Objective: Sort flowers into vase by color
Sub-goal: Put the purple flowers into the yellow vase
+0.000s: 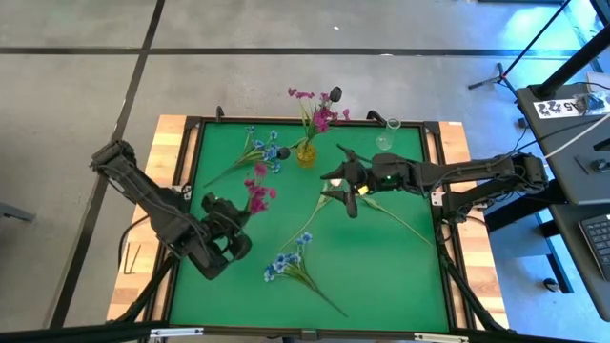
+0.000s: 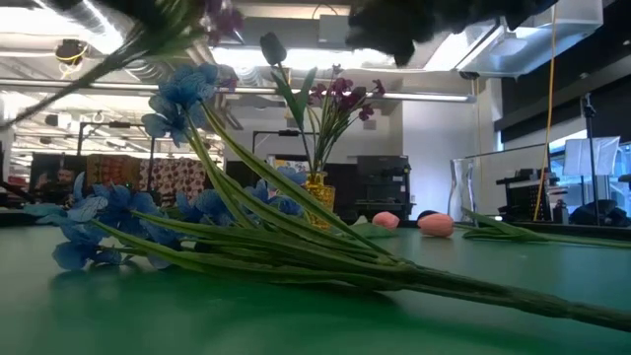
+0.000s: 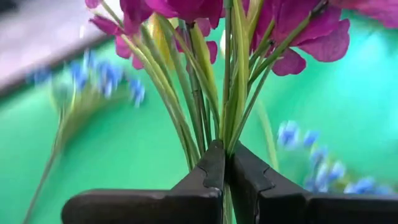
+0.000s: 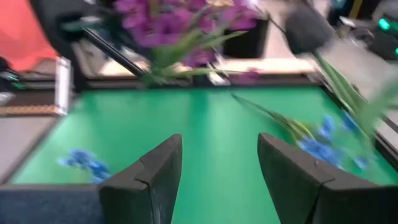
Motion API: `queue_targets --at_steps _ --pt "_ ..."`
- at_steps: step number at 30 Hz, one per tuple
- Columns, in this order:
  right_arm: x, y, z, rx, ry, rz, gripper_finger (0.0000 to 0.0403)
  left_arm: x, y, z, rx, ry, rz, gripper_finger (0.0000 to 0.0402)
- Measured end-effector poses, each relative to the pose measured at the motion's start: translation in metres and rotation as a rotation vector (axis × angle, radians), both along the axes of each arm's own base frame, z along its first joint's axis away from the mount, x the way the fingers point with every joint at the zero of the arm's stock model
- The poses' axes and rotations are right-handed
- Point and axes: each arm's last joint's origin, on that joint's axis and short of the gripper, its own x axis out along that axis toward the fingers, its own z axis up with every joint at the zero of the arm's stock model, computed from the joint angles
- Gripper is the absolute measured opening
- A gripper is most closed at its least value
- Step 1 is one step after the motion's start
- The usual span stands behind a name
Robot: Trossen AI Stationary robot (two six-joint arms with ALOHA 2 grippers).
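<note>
My left gripper [image 1: 236, 211] is at the table's left middle, shut on a magenta-pink spray [image 1: 257, 192], whose blooms fill the left wrist view [image 3: 186, 12]. My right gripper [image 1: 349, 197] hovers open at the table's centre right, above pale tulips [image 1: 381, 210] lying flat on the green mat. A yellow vase [image 1: 305, 152] near the far edge holds more magenta flowers [image 1: 319, 112]. One blue spray [image 1: 259, 151] lies left of that vase. Another blue spray [image 1: 291, 262] lies toward the near edge and fills the low view [image 2: 197, 217]. My left gripper pinches the magenta spray's bundle of green stems [image 3: 225, 134] between its two fingertips [image 3: 208, 168], just below the blooms. The fingers lie across the stems. The spray is lifted off the mat, and its blooms stand beyond the fingers toward the far edge.
A clear glass vase [image 1: 386, 139] stands empty near the far right corner, also visible in the low view [image 2: 473, 197]. The green mat [image 1: 381, 276] lies inside a dark frame on a wooden table. Open mat shows at the near right.
</note>
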Motion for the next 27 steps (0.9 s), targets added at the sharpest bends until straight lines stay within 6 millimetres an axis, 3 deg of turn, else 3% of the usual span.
queue_targets --at_steps 7,13,19,27 --pt "0.001 0.025 0.013 0.004 -0.137 0.103 0.0209 0.012 0.004 0.022 0.189 -0.148 -0.054 0.0003" --pt "0.003 0.033 0.017 0.008 -0.197 0.132 0.0209 0.031 0.007 0.044 0.271 -0.225 -0.094 0.0003" --pt "0.017 0.034 0.006 0.012 -0.215 0.127 0.0209 0.054 0.013 0.067 0.307 -0.298 -0.218 0.0003" --pt "0.033 0.035 -0.006 0.017 -0.265 0.127 0.0209 0.076 0.037 0.085 0.305 -0.413 -0.373 0.0002"
